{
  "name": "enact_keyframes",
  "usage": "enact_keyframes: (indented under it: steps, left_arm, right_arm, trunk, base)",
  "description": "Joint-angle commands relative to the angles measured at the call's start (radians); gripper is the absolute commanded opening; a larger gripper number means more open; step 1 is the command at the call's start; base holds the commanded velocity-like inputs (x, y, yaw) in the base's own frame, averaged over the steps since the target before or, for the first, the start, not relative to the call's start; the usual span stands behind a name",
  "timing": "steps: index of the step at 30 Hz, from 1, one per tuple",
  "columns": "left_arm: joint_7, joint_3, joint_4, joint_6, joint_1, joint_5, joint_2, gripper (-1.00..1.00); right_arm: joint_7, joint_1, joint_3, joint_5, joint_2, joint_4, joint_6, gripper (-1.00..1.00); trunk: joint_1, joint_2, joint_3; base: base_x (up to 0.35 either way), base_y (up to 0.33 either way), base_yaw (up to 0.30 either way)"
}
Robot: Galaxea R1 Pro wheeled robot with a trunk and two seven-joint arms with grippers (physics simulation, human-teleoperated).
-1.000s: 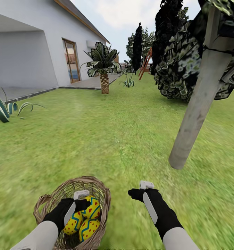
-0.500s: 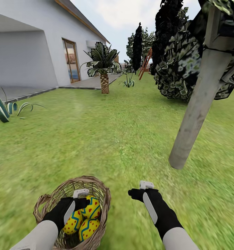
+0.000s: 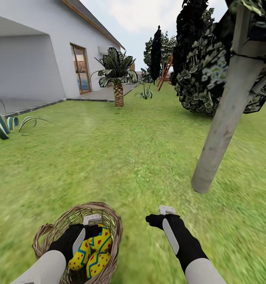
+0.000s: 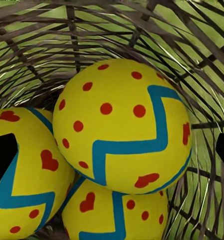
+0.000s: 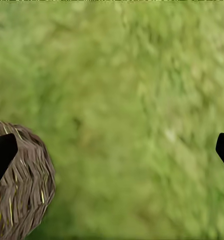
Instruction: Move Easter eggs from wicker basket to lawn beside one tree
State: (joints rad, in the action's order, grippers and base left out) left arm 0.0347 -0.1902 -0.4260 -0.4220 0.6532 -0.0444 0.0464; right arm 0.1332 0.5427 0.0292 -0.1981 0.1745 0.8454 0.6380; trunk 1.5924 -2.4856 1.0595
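The wicker basket (image 3: 50,236) stands on the lawn (image 3: 121,157) at the lower left of the head view, holding three yellow Easter eggs with red dots and blue-green zigzags (image 3: 101,240) (image 3: 79,256) (image 3: 96,263). My left gripper (image 3: 92,228) reaches into the basket; in the left wrist view it is open (image 4: 112,150), its fingertips wide apart on either side of the top egg (image 4: 124,125). My right gripper (image 3: 160,217) hovers open over grass to the right of the basket (image 5: 22,195). The pale grey trunk of the tree (image 3: 223,118) rises ahead on the right.
A white house (image 3: 30,51) with a door stands at the left, a spiky plant (image 3: 0,124) near it. Further back grow a short palm (image 3: 118,79) and a thin black tree (image 3: 156,51). Open grass stretches between the basket and the trunk's foot (image 3: 200,183).
The basket with its eggs has shifted a little left and lower in the head view. Both arms hold the same place in the picture. The background has barely shifted.
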Motion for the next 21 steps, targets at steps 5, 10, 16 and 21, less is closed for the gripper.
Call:
enact_keyframes:
  steps: [5,10,16,21]
  left_arm:
    - [0.003,-0.008,-0.002,-0.006,0.0,-0.005,0.001,1.0]
    - [0.002,-0.008,-0.002,-0.006,0.0,-0.005,0.001,1.0]
    - [0.002,-0.009,-0.002,-0.006,0.0,-0.005,0.001,1.0]
    - [0.002,-0.009,-0.002,-0.006,0.0,-0.005,0.001,1.0]
  right_arm:
    - [0.009,0.0,0.002,-0.011,0.0,0.001,0.003,1.0]
    - [0.009,0.0,0.002,-0.011,0.0,0.001,0.003,1.0]
    - [0.009,0.0,0.003,-0.011,0.0,0.001,0.003,1.0]
    - [0.01,0.0,0.004,-0.011,0.0,0.001,0.003,1.0]
  trunk:
    - [0.0,0.0,0.001]
    - [0.0,0.0,0.001]
    - [0.008,-0.014,0.007]
    - [0.009,-0.015,0.019]
  base:
    - [0.194,0.0,0.0]
    - [0.051,0.0,0.0]
    - [0.004,0.0,0.0]
    - [0.0,0.0,0.0]
